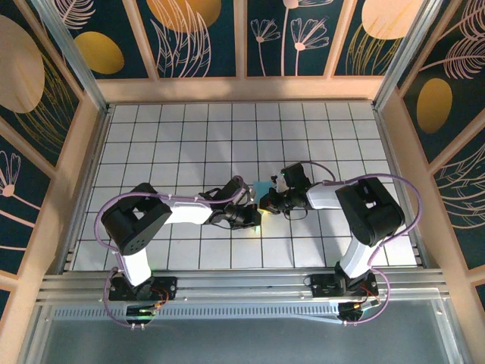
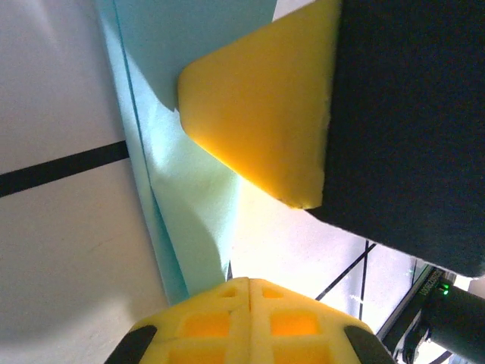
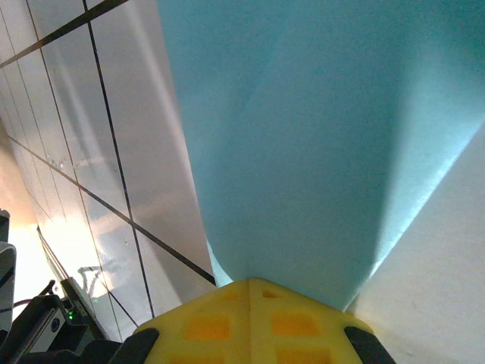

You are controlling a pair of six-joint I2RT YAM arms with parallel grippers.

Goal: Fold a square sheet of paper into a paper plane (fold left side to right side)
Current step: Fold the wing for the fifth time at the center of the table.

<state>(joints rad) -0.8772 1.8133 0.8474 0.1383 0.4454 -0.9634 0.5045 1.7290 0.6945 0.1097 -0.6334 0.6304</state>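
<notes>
The teal-blue paper (image 1: 264,187) is folded and creased, and in the top view only a small patch of it peeks out between the two arms at the middle of the tiled table. My left gripper (image 1: 253,214) and right gripper (image 1: 266,203) meet tip to tip over it. In the left wrist view the paper (image 2: 182,197) runs as a narrow layered strip down to my shut left gripper (image 2: 248,282), ending beside the left fingertip. One yellow pad (image 2: 258,114) of the right gripper rests on it. In the right wrist view the paper (image 3: 318,152) rises, bowed, from my shut right gripper (image 3: 248,282).
The white tiled table (image 1: 189,136) is fenced by a wooden frame (image 1: 242,89) at the back and sides. A metal rail (image 1: 242,282) runs along the near edge by the arm bases. Open tiles lie behind and to both sides of the grippers.
</notes>
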